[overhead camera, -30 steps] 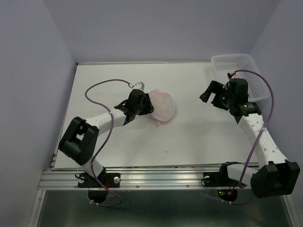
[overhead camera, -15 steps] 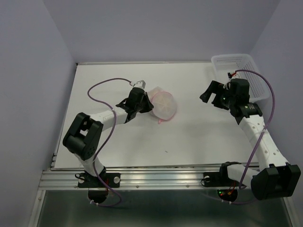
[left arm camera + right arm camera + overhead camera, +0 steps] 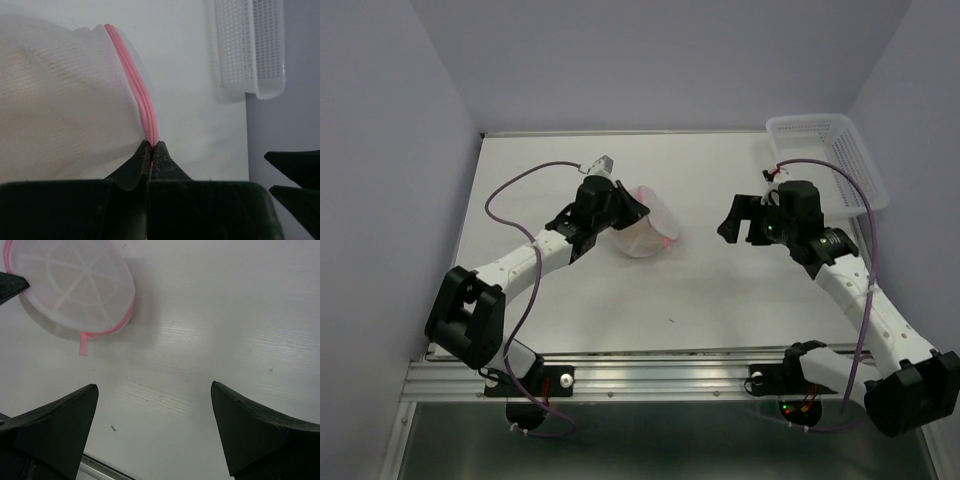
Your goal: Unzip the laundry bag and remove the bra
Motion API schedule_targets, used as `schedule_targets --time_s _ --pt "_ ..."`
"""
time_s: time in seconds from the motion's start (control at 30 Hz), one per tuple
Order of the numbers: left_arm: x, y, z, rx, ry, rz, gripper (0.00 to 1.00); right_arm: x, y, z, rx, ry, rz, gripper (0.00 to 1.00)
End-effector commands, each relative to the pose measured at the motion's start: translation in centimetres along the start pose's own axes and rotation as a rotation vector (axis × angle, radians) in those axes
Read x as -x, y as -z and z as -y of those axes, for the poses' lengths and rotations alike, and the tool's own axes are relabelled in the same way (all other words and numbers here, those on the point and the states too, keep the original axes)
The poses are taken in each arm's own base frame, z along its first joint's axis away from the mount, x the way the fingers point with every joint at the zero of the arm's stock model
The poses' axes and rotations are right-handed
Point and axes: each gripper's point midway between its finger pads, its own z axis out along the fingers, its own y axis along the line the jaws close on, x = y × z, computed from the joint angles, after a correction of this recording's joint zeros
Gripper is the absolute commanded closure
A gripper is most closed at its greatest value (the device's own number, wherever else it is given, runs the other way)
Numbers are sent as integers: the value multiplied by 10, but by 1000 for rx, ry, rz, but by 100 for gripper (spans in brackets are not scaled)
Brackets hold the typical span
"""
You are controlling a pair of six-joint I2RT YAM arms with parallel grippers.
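The laundry bag (image 3: 648, 225), a round white mesh pouch with pink zipper trim (image 3: 135, 80), sits at the middle of the table, tipped up on its left side. My left gripper (image 3: 152, 145) is shut on the pink trim at the pouch's edge (image 3: 622, 208). A tan shade shows faintly through the mesh (image 3: 35, 65); this is the bra inside. From the right wrist view the pouch (image 3: 75, 285) lies at the upper left, with a pink tab (image 3: 83, 344) hanging below it. My right gripper (image 3: 155, 405) hovers open over bare table, to the right of the pouch (image 3: 735, 222).
A white plastic lattice basket (image 3: 830, 155) stands at the table's far right corner, also in the left wrist view (image 3: 250, 45). The metal rail of the table's near edge (image 3: 100, 467) runs below my right gripper. Purple cables loop over both arms.
My left gripper has shut on the pouch's pink trim and drawn that edge up. My right arm has swung left, closer to the pouch, still open.
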Motion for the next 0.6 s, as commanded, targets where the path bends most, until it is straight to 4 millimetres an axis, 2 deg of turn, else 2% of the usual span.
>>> schedule_targets --time_s 0.0,0.03,0.07,0.1,0.13,0.17,0.23,0.27,0.37,0.47,0.57 --pt "6 12 17 -11 145 -11 100 -11 -5 -9 -46 65 23 0" --pt "6 13 15 0 152 -4 100 -25 -12 -19 -41 88 -7 0" --pt "7 14 12 16 167 7 100 -31 -21 -11 -107 108 -11 0" --pt "8 15 11 25 169 14 100 -32 -21 -15 -121 120 -2 0" --pt "8 16 9 34 175 17 100 -42 -31 -14 -147 125 -34 0" --pt "9 16 8 38 176 22 100 -51 -37 -26 -130 160 -50 0" --pt "8 17 4 55 182 25 100 -60 -49 -33 -149 180 -58 0" --pt "7 16 2 63 184 23 100 -73 -61 -43 -132 203 -87 0" --pt "2 16 0 64 201 10 100 -88 -84 -53 -135 183 -120 0" --pt "0 18 -1 65 216 8 100 -89 -98 -57 -163 138 -106 0" --pt "3 23 -1 64 225 27 100 -79 -105 -60 -181 85 -41 0"
